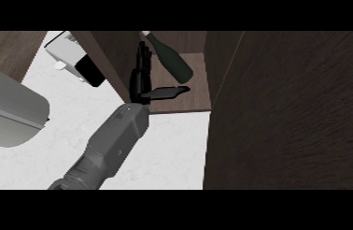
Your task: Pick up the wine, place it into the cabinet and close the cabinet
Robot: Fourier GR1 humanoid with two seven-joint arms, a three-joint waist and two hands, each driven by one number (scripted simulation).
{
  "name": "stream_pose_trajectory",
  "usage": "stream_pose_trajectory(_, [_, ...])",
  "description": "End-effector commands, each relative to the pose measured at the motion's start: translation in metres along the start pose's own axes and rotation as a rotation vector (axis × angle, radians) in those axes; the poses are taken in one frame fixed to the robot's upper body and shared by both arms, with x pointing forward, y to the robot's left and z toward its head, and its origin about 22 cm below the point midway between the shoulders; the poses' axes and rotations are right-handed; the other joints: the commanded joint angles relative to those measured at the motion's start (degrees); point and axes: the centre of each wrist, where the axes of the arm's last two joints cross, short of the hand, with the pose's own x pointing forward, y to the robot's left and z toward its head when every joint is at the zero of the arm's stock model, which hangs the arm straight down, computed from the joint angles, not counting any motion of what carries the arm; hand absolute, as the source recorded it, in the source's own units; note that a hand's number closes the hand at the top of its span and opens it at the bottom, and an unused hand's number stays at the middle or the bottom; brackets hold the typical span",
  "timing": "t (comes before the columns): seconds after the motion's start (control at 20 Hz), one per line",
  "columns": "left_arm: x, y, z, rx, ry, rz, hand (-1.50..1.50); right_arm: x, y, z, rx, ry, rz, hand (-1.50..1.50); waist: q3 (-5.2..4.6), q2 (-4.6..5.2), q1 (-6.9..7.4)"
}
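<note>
The wine, a dark green bottle point(173, 60), lies on the brown shelf inside the open cabinet point(196, 100), its neck pointing to the far left. My left hand point(140, 80) is inside the cabinet just left of the bottle. Its fingers are straight and seen edge-on, and the thumb point(169, 91) sticks out to the right below the bottle's base. A narrow gap separates the fingers from the bottle, and the hand holds nothing. The grey forearm point(110, 145) comes in from the lower left. My right hand does not show.
A large dark wooden panel point(283, 112), the cabinet's door or side, fills the right of the view. A white appliance with a black part point(72, 58) stands at the far left on the white counter point(76, 112). A grey rounded object point(17, 112) sits at the left edge.
</note>
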Motion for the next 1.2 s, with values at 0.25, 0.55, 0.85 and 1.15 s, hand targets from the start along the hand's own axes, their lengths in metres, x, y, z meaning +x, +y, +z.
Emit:
stream_pose_trajectory(0.25, [0.007,-0.038,0.080,-0.039,0.030,0.025,-1.50,0.015,-0.011,0.023,-0.060,-0.023,0.017,-1.50,0.08,-0.46,2.86])
stream_pose_trajectory(0.55, [0.027,-0.057,0.133,-0.041,-0.014,0.034,-1.50,0.019,-0.002,0.028,-0.061,-0.011,0.008,-1.50,0.04,-0.36,3.15])
stream_pose_trajectory(0.85, [0.068,-0.044,0.145,-0.033,-0.027,0.077,-1.50,0.019,-0.012,0.014,-0.059,-0.025,0.017,-1.50,0.05,-0.25,3.67])
stream_pose_trajectory(1.15, [0.087,-0.040,0.185,0.005,-0.032,0.050,-1.50,0.020,-0.012,0.020,-0.051,-0.024,0.025,-1.50,0.05,-0.18,3.37])
